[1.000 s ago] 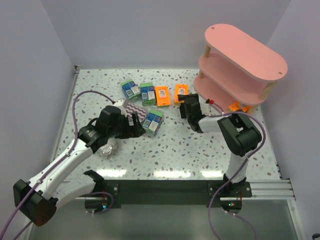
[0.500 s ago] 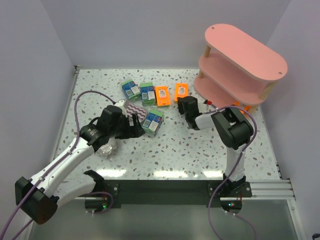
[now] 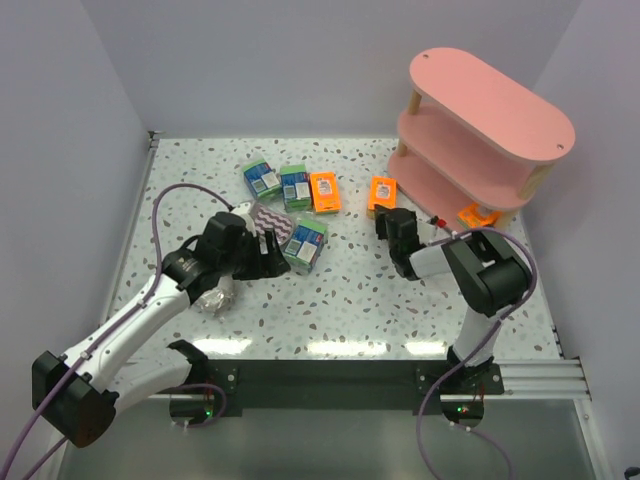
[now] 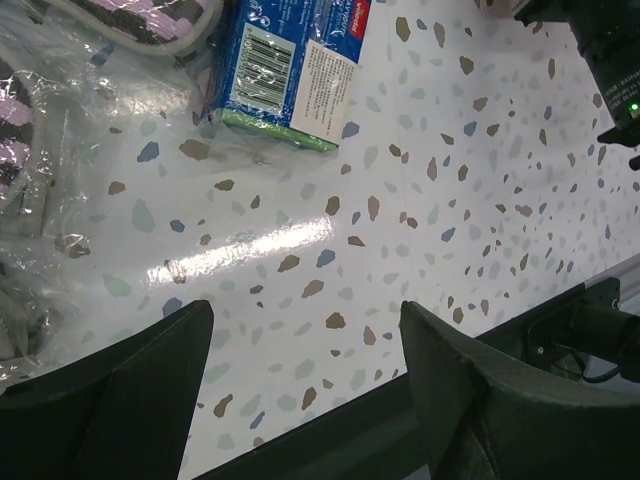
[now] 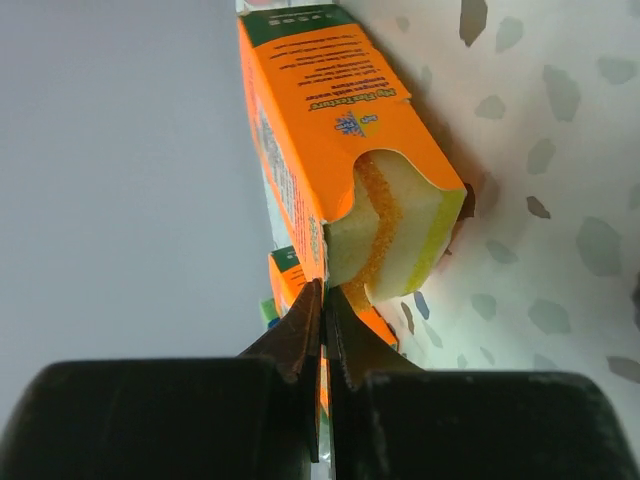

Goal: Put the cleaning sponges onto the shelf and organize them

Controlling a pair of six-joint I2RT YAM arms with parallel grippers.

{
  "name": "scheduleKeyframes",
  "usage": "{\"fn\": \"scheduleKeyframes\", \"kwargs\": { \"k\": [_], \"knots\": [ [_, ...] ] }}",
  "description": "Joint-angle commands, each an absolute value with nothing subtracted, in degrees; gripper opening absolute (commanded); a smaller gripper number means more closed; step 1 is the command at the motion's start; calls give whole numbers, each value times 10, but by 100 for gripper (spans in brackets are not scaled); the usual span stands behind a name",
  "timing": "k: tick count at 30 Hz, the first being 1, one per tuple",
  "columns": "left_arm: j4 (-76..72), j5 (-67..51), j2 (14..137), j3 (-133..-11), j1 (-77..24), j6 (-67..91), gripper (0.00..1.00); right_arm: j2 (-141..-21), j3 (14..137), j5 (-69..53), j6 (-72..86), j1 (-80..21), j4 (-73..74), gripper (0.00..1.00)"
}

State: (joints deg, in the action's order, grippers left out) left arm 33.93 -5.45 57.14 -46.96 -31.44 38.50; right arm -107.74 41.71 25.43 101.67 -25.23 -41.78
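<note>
table [image 3: 360,300] bare at near centre; shelf [image 3: 490,100] blocks far right corner.

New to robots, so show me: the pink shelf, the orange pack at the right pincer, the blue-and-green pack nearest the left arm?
pink shelf [image 3: 490,100]: top view, bare top board.
orange pack [image 5: 335,130]: right wrist view, printed orange face.
blue-and-green pack [image 4: 290,70]: left wrist view, labelled face.

My left arm [image 3: 130,320] stretches toward the far middle, left gripper [image 4: 300,375] spread wide, tilted down. My right arm [image 3: 490,285] is folded sharply, right gripper [image 5: 322,325] pinched fully together.
</note>
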Motion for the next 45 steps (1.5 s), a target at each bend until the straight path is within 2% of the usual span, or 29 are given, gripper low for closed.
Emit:
{"fn": "scheduleKeyframes", "kwargs": {
  "k": [1, 6, 12, 17, 24, 31, 37, 45],
  "knots": [
    [309, -72, 569, -464, -309, 395, 80, -992, 366, 291, 1027, -242, -437, 0],
    [292, -89, 574, -458, -309, 399, 79, -917, 324, 296, 1014, -218, -418, 0],
    [280, -105, 584, -459, -309, 401, 77, -898, 302, 342, 1014, -189, -418, 0],
    [287, -111, 591, -463, -309, 396, 77, -931, 309, 406, 1011, -172, -450, 0],
    [301, -115, 613, -482, -309, 383, 76, -1007, 346, 422, 1033, -158, -490, 0],
    [308, -116, 623, -487, -309, 377, 75, -1017, 386, 459, 1056, -156, -414, 0],
    [308, -122, 635, -491, -309, 374, 74, -991, 436, 490, 1073, -149, -270, 0],
    [308, -128, 650, -501, -309, 362, 74, -994, 444, 497, 1074, -133, -255, 0]
  ]
}}
